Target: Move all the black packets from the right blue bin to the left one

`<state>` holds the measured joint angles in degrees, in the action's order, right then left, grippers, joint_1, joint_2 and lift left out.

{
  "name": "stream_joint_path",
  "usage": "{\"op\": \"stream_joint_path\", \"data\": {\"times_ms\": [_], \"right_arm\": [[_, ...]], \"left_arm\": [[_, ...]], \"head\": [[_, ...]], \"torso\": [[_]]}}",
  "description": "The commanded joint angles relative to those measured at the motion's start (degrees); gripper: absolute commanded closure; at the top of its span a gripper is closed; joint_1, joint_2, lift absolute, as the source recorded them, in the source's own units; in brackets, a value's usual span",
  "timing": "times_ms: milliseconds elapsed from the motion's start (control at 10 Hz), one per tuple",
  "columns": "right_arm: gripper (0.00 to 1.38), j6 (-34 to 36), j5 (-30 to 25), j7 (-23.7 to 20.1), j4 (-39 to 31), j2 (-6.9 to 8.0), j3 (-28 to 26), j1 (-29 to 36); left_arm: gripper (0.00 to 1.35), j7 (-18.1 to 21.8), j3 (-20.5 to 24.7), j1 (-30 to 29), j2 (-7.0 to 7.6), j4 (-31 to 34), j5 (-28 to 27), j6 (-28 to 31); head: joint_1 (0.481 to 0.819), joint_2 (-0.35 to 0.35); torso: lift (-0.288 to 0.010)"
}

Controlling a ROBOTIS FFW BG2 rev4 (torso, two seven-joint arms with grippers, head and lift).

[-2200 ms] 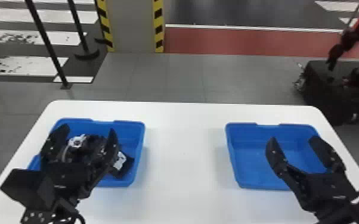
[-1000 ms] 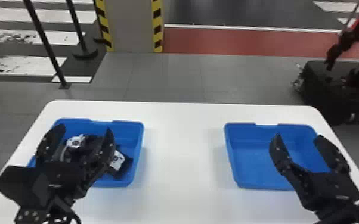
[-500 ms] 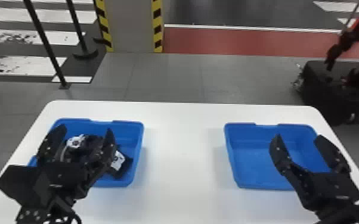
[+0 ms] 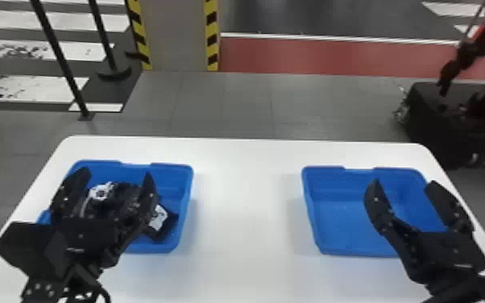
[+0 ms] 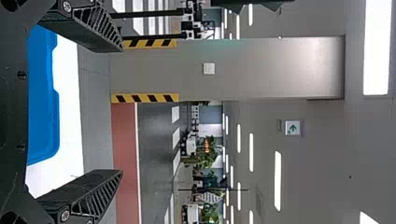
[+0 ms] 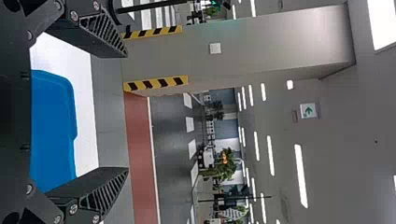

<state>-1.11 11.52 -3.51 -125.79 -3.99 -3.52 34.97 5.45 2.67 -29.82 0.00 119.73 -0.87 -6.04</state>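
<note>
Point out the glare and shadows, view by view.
Head view: faint shadows on the white table beside the left bin and right bin, on their facing sides; left wrist view: a ceiling light glares plain white, with a soft sheen on the pillar; right wrist view: a corner light glares, with similar sheen on the pillar.
</note>
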Motion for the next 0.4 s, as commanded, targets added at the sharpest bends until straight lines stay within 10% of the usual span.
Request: {"op": "stream_joint_path", "data": {"times_ms": [0,300], "right_arm": [[0.17,0.0,0.0,0.0,0.0,-0.05,0.0,-0.1],[0.17,-0.3,-0.1,0.0,0.0,0.03,0.1,-0.1]], "left_arm": [[0.1,0.0,0.1,0.0,-0.15,0.0,0.0,-0.4],[0.1,0.0,0.1,-0.1,-0.15,0.0,0.3,-1.0]], "head": [[0.695,-0.021],[0.695,-0.02]], "torso": [[-0.11],[-0.11]]}}
